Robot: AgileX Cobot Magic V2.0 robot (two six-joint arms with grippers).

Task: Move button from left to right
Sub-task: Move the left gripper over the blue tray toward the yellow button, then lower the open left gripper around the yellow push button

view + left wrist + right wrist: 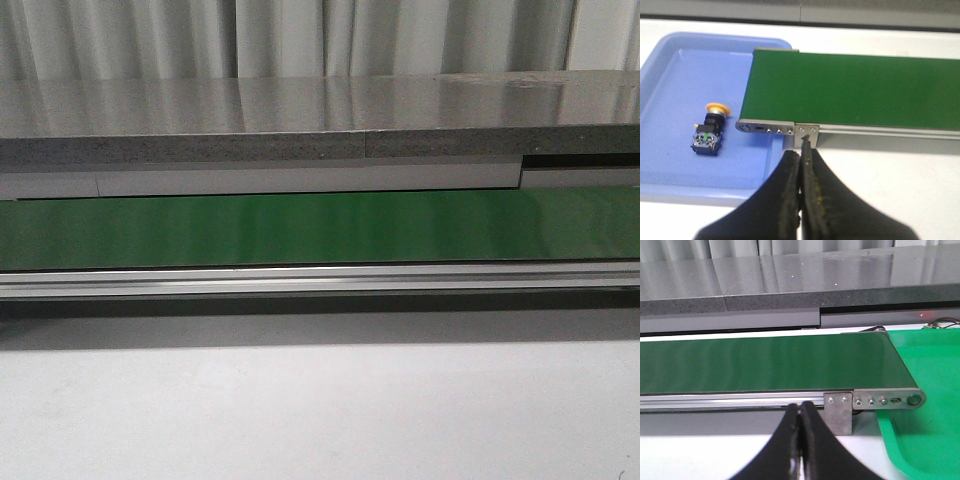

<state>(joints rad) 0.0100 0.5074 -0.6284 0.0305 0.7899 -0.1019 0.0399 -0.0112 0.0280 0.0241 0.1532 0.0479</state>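
The button (710, 131), with a yellow mushroom cap and a blocky black body, lies on its side in a blue tray (670, 70) at the conveyor's left end, seen only in the left wrist view. My left gripper (801, 150) is shut and empty over the white table, near the belt's left end and apart from the button. My right gripper (801, 407) is shut and empty in front of the belt's right end. Neither gripper shows in the front view.
A green conveyor belt (320, 228) with an aluminium rail runs across the table; it also shows in the left wrist view (850, 90) and the right wrist view (765, 362). A green tray (925, 375) sits at its right end. A grey counter (300, 120) stands behind.
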